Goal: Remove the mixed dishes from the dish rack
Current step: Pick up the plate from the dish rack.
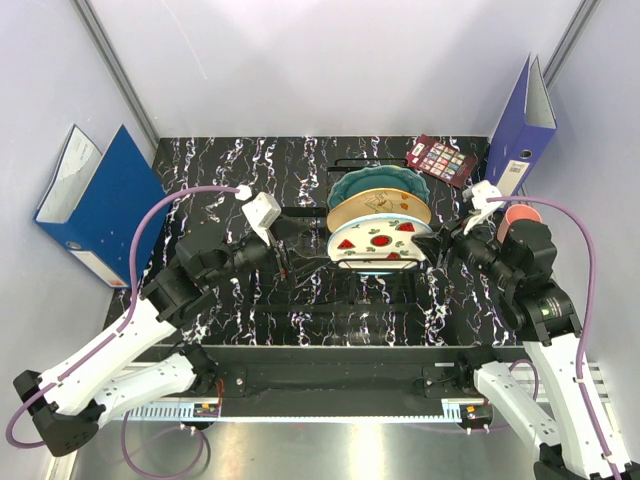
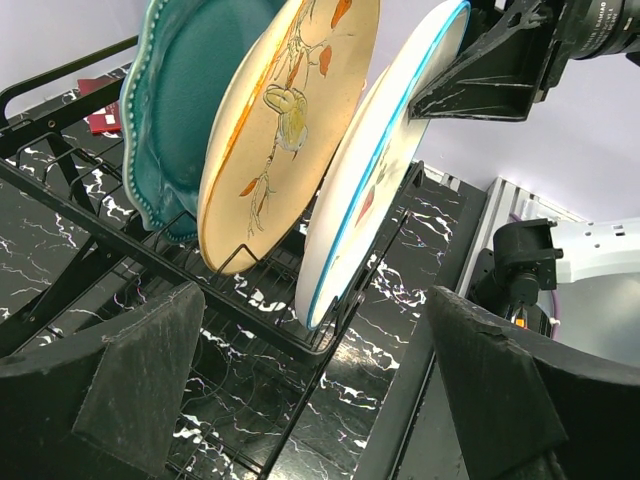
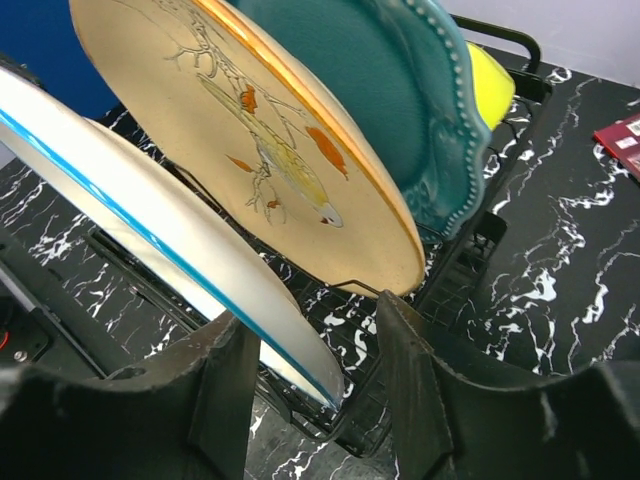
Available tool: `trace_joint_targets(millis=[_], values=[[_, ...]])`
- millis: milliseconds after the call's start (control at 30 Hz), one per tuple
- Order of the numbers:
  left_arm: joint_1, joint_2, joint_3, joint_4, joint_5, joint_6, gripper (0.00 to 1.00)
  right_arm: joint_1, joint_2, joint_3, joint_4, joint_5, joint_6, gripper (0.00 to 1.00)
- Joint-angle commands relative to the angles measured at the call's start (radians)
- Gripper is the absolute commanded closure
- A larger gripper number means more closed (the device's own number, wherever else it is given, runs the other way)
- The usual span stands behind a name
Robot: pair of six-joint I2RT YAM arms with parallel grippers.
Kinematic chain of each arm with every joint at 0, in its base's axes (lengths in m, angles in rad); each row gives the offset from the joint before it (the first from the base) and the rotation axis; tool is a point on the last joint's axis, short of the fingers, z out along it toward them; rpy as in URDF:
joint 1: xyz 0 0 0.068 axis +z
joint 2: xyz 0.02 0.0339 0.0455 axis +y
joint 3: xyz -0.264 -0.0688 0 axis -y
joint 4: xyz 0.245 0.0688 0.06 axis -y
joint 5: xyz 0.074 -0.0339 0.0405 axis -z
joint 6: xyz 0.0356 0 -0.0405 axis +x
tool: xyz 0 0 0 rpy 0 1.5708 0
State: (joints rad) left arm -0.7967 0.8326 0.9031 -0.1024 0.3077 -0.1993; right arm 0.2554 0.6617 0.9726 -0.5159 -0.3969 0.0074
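A black bench (image 1: 215,165) veined with white sits inside a booth with pale lilac-white walls (image 1: 330,60). A blue left binder (image 1: 100,205) stands off the bench's left edge. A blue right binder (image 1: 527,120) stands at the far right corner. A dark red card (image 1: 443,160) with pale squares lies near that corner.

The dish rack (image 1: 350,290), made of thin black wire, lies mid-bench. 3 plates stand on edge in its slots, all leaning. The teal scalloped plate (image 1: 380,183) is farthest, the cream floral plate (image 1: 375,207) is in the middle, and the white plate with red fruit marks (image 1: 378,240) is nearest.

Only the overhead view shows the pink cup (image 1: 520,215). It is to the right of the rack, partly hidden behind the right arm.

The left wrist view shows the left tool (image 2: 313,300) beside the rack, facing the plates edge-on. Its fingers are spread wide with nothing between them. This view also shows the right arm's black finger meeting the white plate's upper rim.

Only the right wrist view shows the small yellow-green bowl (image 3: 490,80), tucked behind the teal plate at the rack's far end. There the right tool (image 3: 315,320) sits astride the white plate's blue-edged rim at a middling gap. 1 finger is close against the plate. Rack wire shows between the plate and the other finger, so the plate is not clamped.
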Motion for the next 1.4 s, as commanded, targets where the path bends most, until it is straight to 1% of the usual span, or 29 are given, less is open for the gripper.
trace_joint_targets(millis=[0, 100, 133, 200, 233, 267, 467, 800, 833, 1167, 1367], values=[[-0.002, -0.026, 0.003, 0.066, 0.014, -0.005, 0.03, 0.002, 0.036, 0.015, 0.092, 0.004, -0.020, 0.49], [-0.002, -0.030, -0.004, 0.064, 0.013, -0.006, 0.04, 0.002, 0.033, -0.003, 0.111, -0.002, -0.014, 0.65], [-0.002, -0.030, -0.006, 0.064, 0.011, -0.008, 0.03, 0.004, 0.032, -0.006, 0.112, -0.002, -0.014, 0.75], [-0.004, -0.026, -0.006, 0.064, 0.014, -0.011, 0.04, 0.002, 0.026, -0.009, 0.113, -0.002, -0.014, 0.87], [-0.004, -0.027, -0.007, 0.064, 0.014, -0.011, 0.04, 0.004, 0.021, -0.011, 0.111, 0.001, -0.014, 0.98], [-0.003, -0.024, -0.007, 0.066, 0.014, -0.012, 0.04, 0.002, 0.015, -0.011, 0.114, 0.007, -0.014, 1.00], [-0.003, -0.020, -0.006, 0.067, 0.010, -0.017, 0.04, 0.004, -0.016, -0.008, 0.097, 0.018, -0.014, 1.00], [-0.002, -0.012, -0.001, 0.067, 0.007, -0.019, 0.04, 0.002, -0.017, 0.035, 0.086, -0.005, -0.014, 1.00], [-0.002, -0.012, -0.001, 0.069, 0.005, -0.017, 0.04, 0.001, -0.017, 0.043, 0.088, -0.010, 0.014, 1.00], [-0.003, -0.009, 0.006, 0.067, 0.001, -0.014, 0.04, 0.002, 0.018, 0.234, 0.065, -0.074, 0.031, 1.00], [-0.003, -0.009, 0.010, 0.069, -0.007, -0.012, 0.04, 0.002, 0.036, 0.316, 0.053, -0.100, 0.029, 1.00]])
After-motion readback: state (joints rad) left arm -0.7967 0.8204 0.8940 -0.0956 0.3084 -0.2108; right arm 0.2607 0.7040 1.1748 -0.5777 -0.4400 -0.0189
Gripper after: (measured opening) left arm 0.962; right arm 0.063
